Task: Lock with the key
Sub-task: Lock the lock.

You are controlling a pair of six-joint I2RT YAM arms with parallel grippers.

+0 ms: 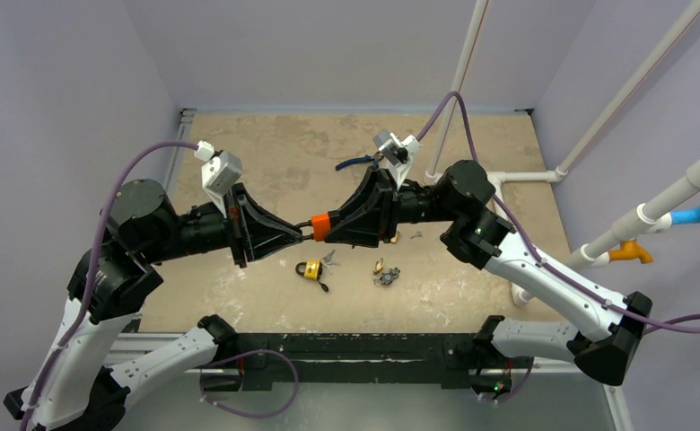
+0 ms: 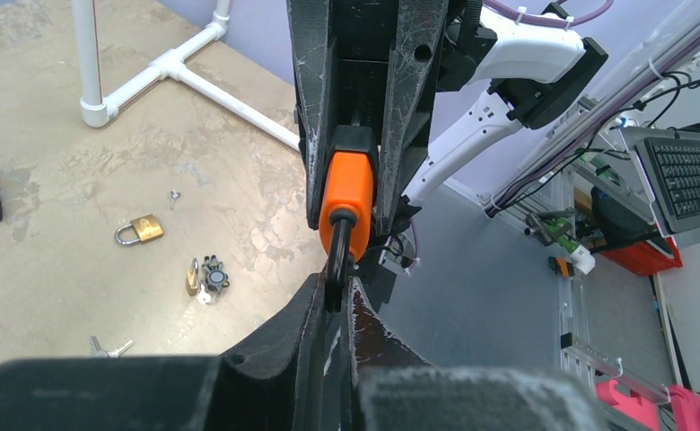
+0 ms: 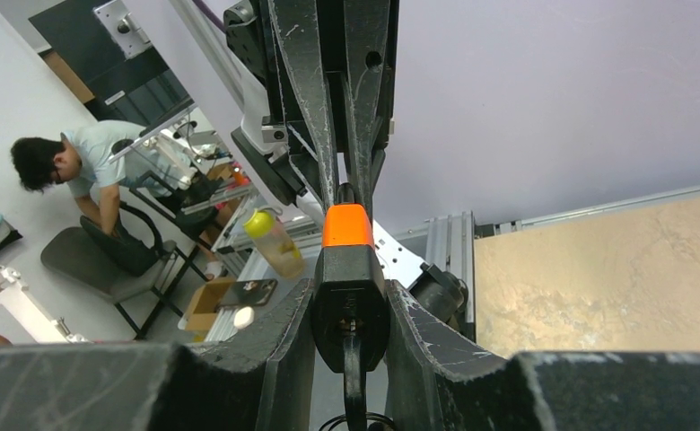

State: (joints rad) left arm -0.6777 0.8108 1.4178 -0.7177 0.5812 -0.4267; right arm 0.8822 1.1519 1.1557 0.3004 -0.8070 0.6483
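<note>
Looks about halfway, maybe a bit more. Orange lock up in the air over the middle of the bench, not lying on it. Squeezed at its black end by the right hand, fingers tight on both sides. Pinched at the other end by the left hand, clamped on the dark loop sticking out of the orange part. Both hands nose to nose, nearly touching.

Loop pushed all the way in or not? Hard to tell. Key in the lock or not? Hard to tell as well. Thin dark thing hanging from the black end in the right wrist view, maybe the key, maybe not. Left to do, by the look of it: push the loop home, turn the key, then check.

Down on the bench: a gold lock, loose keys just beside it, a small heap of little locks a bit to the right, and blue pliers farther back. All well apart from the hands. Nothing in the way from those, only very little room between the two hands for turning anything.
</note>
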